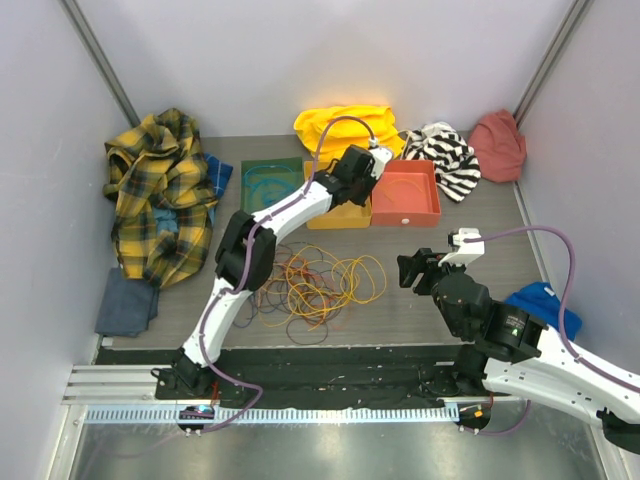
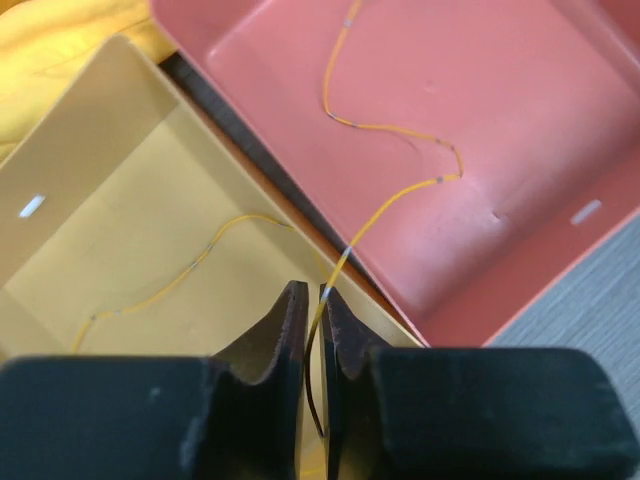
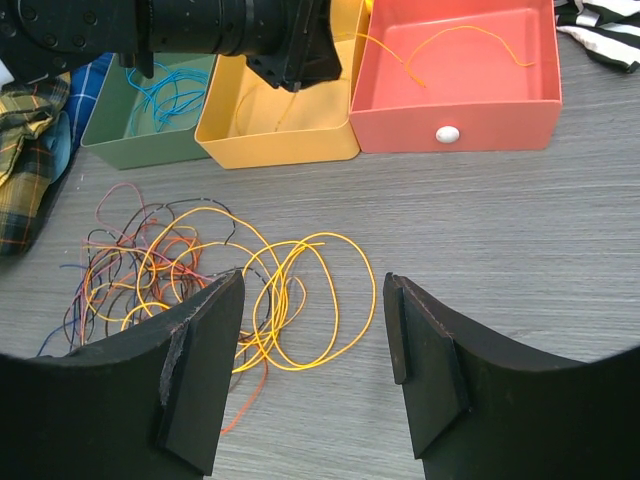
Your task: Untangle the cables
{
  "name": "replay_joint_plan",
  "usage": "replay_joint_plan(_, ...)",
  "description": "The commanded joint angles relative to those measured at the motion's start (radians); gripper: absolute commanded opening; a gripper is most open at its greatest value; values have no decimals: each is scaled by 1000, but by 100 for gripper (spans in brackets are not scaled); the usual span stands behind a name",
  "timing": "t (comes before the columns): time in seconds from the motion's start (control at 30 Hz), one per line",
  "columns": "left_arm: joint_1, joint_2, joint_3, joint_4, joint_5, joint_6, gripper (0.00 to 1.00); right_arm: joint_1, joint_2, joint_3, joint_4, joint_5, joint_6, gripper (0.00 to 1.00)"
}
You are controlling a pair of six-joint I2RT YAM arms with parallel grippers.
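Tabletop (image 1: 400, 315) sorting: left gripper (image 2: 312, 300) clamps a yellow cable (image 2: 376, 217) strung across yellow tray (image 2: 200, 180) and red tray (image 2: 520, 120), release likely next; right gripper (image 3: 312, 285) gapes empty.

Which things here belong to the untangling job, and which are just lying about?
Job: cable bunch; yellow cable pinched in the left claw; open right claw; green tray, yellow tray, red tray.

Lying about: plaid shirt, yellow garment, striped cloth, pink cloth, blue cloth, grey cloth.
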Motion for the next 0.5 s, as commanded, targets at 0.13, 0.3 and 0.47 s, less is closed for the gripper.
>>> replay_joint_plan(0.13,10,-216,-98,126,-134,-83,0,0,8,24,7,22,33,65)
replay_joint_plan(0.3,68,-366,-190,140,-230,-277,0,0,2,33,5,14,41,65)
replay_joint_plan(0.47,145,-469,-250,131,-237,-483,0,0,-1,34,5,5,51,65)
